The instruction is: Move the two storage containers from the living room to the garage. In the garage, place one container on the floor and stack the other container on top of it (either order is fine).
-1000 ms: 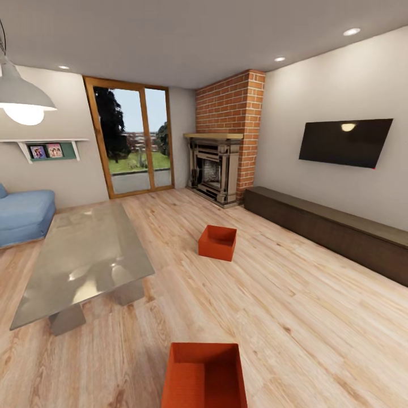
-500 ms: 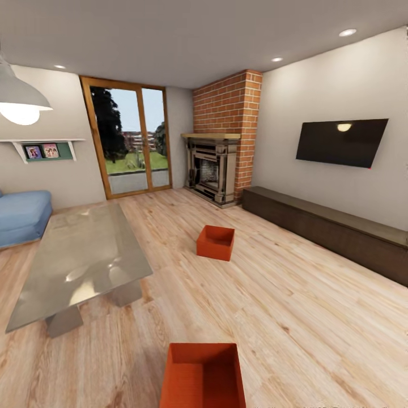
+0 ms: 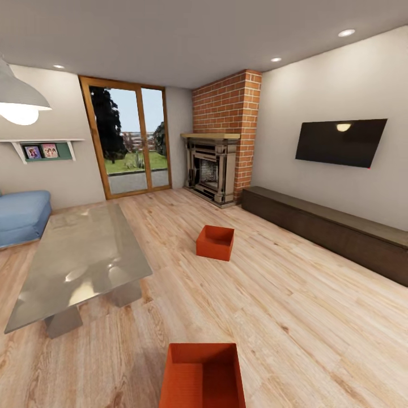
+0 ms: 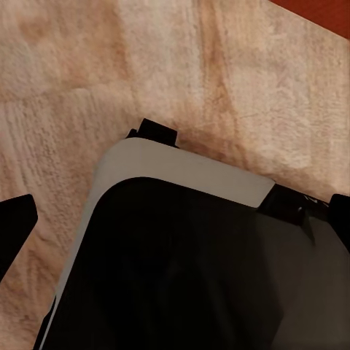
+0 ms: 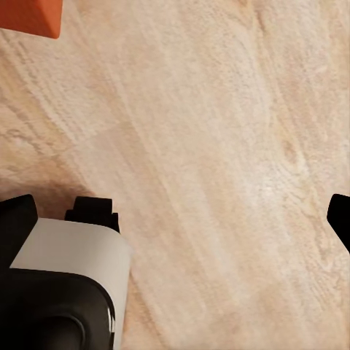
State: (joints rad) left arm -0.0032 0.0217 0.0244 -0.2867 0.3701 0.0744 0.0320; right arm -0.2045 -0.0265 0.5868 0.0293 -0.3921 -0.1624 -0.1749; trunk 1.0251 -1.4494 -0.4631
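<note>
Near container (image 3: 203, 377): open side up on the wood-plank floor (image 3: 294, 306) of the living room, close in front and cut off at the near edge of the head view; orange corner also caught beside the left tool.
Far container (image 3: 215, 242): mid-room on the same planks, between the glass table (image 3: 85, 255) at left and the long dark cabinet (image 3: 334, 226) at right, short of the fireplace (image 3: 214, 167).
Left tool (image 4: 175, 219): fingers apart, clamped on nothing, hanging over bare planks by the robot's own base.
Right tool (image 5: 175, 219): fingers apart too, empty, over bare planks.
Garage: nowhere in sight; both boxes yet to be carried.
Risk at pickup: smooth, thin walls and no lid, so probably prone to slipping or tilting out of a one-wall pinch.
Risk at approach: near container low and tight against the base, easily nudged or pushed along the floor before any grasp.
Risk toward far container: glass table corner near the left of the path; clipping possible with a wide swing.
</note>
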